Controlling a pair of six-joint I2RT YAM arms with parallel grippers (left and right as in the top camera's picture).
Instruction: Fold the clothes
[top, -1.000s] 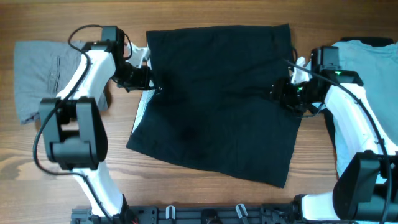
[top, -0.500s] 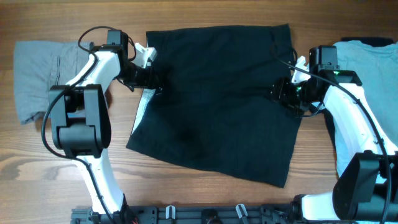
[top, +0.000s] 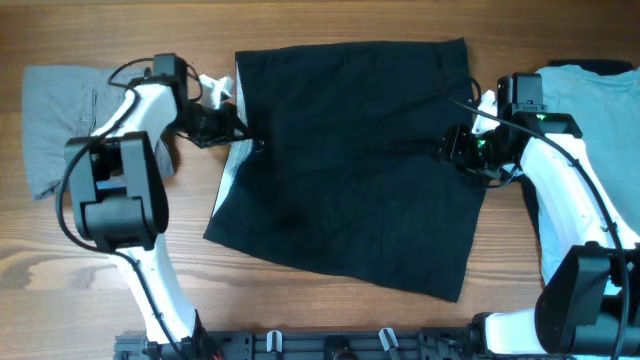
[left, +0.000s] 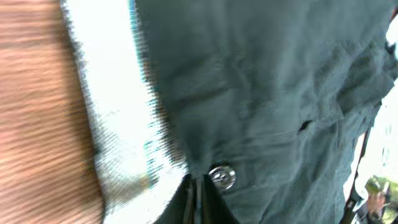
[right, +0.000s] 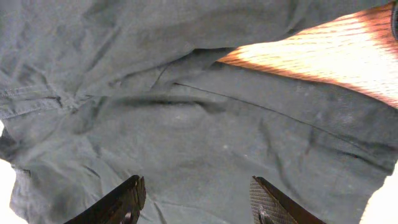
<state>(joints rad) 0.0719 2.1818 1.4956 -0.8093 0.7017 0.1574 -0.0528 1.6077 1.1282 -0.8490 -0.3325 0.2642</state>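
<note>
A black pair of shorts lies spread flat on the wooden table. My left gripper sits at its left edge, by the white lining and a metal snap button. Its fingers are pressed together at the waistband edge. My right gripper is at the garment's right edge, open, with both fingers spread just above the dark fabric.
A grey folded garment lies at the far left. A light blue-grey garment lies at the far right under my right arm. Bare wood shows beside the shorts.
My left arm has barely moved at the garment's left edge. The white lining strip shows a bit more. The right arm has barely moved.
</note>
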